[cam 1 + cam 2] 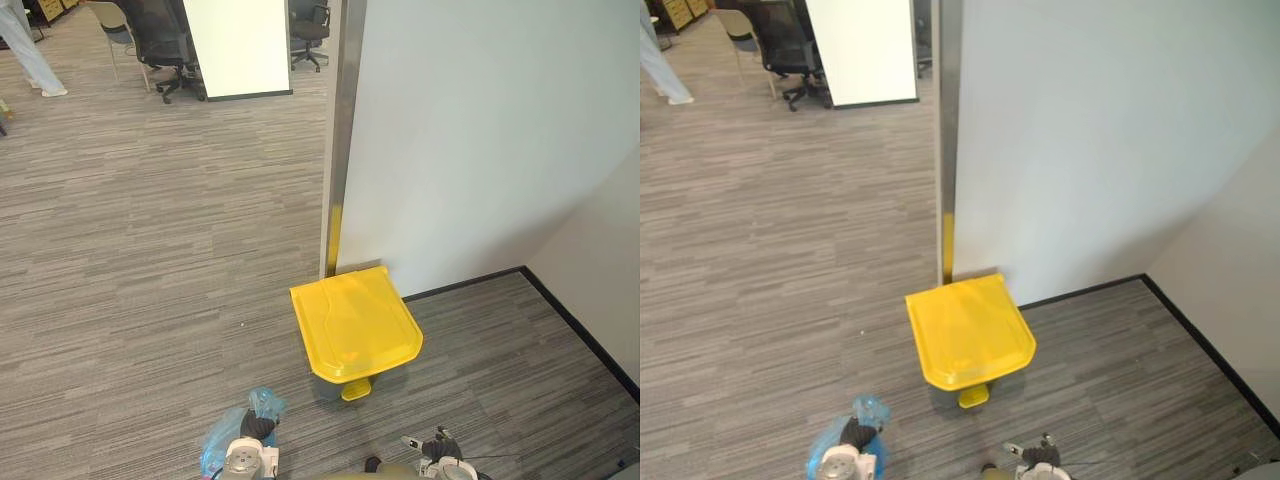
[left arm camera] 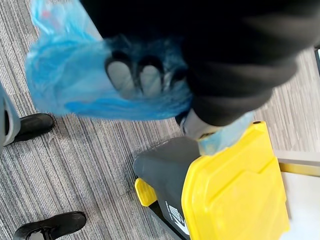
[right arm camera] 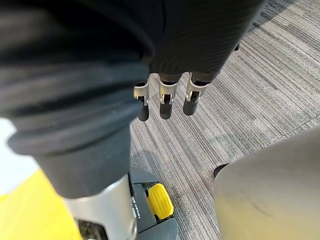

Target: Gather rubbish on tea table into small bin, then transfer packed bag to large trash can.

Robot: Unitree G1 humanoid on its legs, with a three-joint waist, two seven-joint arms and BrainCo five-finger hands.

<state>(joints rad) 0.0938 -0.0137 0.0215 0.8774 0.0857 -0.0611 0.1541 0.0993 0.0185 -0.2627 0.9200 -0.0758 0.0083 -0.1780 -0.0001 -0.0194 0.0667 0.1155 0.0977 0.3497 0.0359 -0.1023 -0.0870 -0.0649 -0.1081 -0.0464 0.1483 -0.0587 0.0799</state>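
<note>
We take the large trash can [image 2: 165, 170] as our landmark: a dark grey body under a bright yellow lid [image 1: 355, 325] that lies shut, with a small yellow pedal [image 1: 355, 391] at its foot on the side facing us. It stands on the grey striped carpet floor [image 1: 150, 250], its back close to the white wall [image 1: 480, 130] and to the foot of a metal post [image 1: 340, 140]. The blue bag [image 1: 222, 440] hangs off the floor, on our side of the can and to the left of its pedal, apart from the can in the head views. It is thin, see-through, light blue plastic, crumpled and puffed out, gathered into a bunch where it is held. We cannot make out what it holds. Our left hand [image 2: 150, 80] has its dark-tipped fingers curled into that gathered film and grips the bag. In the left wrist view a loose strip of the film hangs in front of the lid's edge, and we cannot tell whether it touches the lid. Our right hand [image 3: 165, 100] hangs on our side of the can, to the right of the pedal, its fingers straight and relaxed, pointing down at the floor and holding nothing. Far beyond the can, across the carpet, stand black office chairs [image 1: 165, 45] and the legs of a person [image 1: 30, 55] in light trousers.
</note>
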